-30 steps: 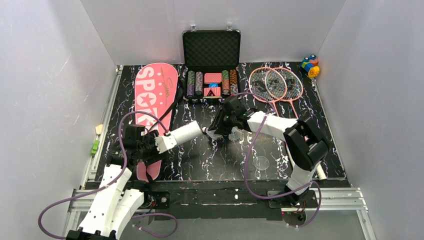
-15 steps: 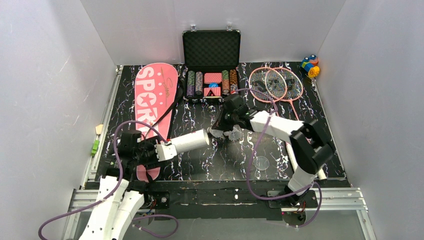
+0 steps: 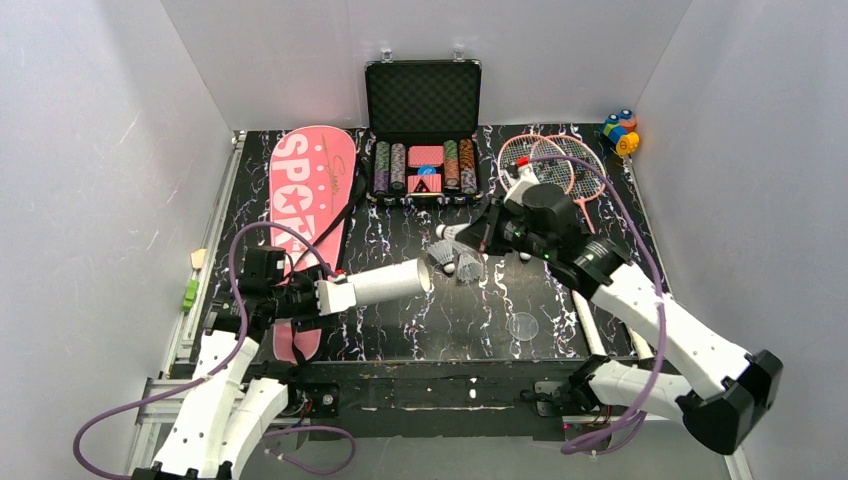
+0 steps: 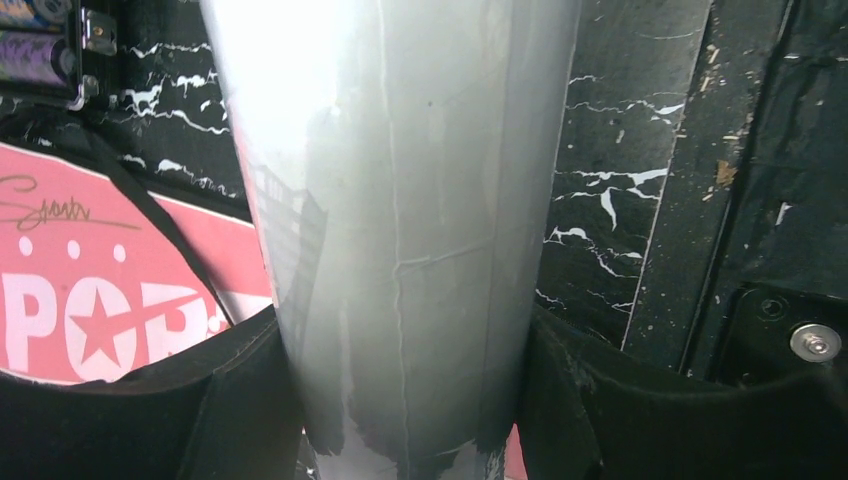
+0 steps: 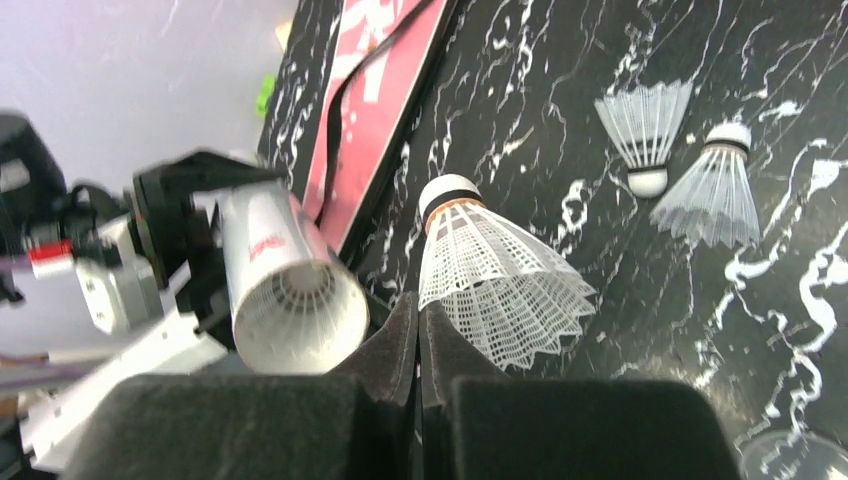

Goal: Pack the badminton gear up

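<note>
Above the middle of the black marbled table (image 3: 420, 330), my right gripper (image 5: 418, 312) has its jaws pressed together on the feather skirt of the held shuttlecock (image 5: 490, 275), whose cork tip points away from my wrist, toward the left arm. Near it two loose shuttlecocks (image 5: 646, 128) lie on the table close beside each other, apart from my fingers. My left gripper (image 4: 400, 345) clamps the long white tube (image 4: 400, 200) between both jaws, at the end nearer to my base. The tube is almost level and its open mouth faces right, toward the held shuttlecock, with a gap between them. Inside the mouth I see a white ribbed pattern, but I cannot tell what it is. Under my left wrist lies the pink cover (image 3: 310, 185) with the letters "SPORT", and its black strap (image 3: 335, 215) runs along its right side. The two pink rackets (image 3: 560, 165) lie overlapped at the far right, partly behind my right arm. Between cover and rackets the black case (image 3: 422, 100) of poker chips stands open, and a small coloured toy (image 3: 620, 131) sits in the far right corner. A clear round disc (image 3: 522, 327) lies flat near the front edge.
</note>
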{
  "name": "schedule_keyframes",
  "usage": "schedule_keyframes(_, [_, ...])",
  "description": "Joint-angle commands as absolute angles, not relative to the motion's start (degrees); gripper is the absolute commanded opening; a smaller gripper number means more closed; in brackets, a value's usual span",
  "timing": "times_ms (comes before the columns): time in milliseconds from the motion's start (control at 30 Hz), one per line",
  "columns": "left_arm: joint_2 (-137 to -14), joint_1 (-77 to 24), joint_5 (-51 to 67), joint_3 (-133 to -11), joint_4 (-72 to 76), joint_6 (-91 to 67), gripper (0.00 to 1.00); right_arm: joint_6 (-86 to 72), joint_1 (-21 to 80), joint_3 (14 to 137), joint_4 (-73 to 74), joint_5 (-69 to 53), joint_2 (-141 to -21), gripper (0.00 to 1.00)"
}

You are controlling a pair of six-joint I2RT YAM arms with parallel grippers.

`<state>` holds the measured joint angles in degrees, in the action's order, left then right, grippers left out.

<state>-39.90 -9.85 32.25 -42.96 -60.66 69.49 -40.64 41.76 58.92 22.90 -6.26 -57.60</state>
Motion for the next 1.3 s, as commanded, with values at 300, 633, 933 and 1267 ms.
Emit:
schedule_keyframes(300, [-43.66, -9.48, 39.73, -46.56, -61.29, 75.17, 0.50, -33.17, 42.30, 60.62, 33.07, -24.10, -46.36, 0.01])
schedule_keyframes(633, [-43.91, -9.49, 41.15, -46.74, -62.07, 76.88, 0.51, -33.18, 45.34, 64.04, 28.22, -25.36, -51.98, 0.01])
schedule_keyframes(933, [-44.21, -9.49, 42.18, -46.92, -61.60, 76.26, 0.51, -33.71, 50.38, 65.81, 23.31, -25.16, -58.17, 0.01])
schedule_keyframes(1267, [-44.01, -9.48, 45.74, -48.36, -62.96, 75.43, 0.50, -36.15, 51.33, 64.25, 15.93, -25.37, -60.84, 0.04])
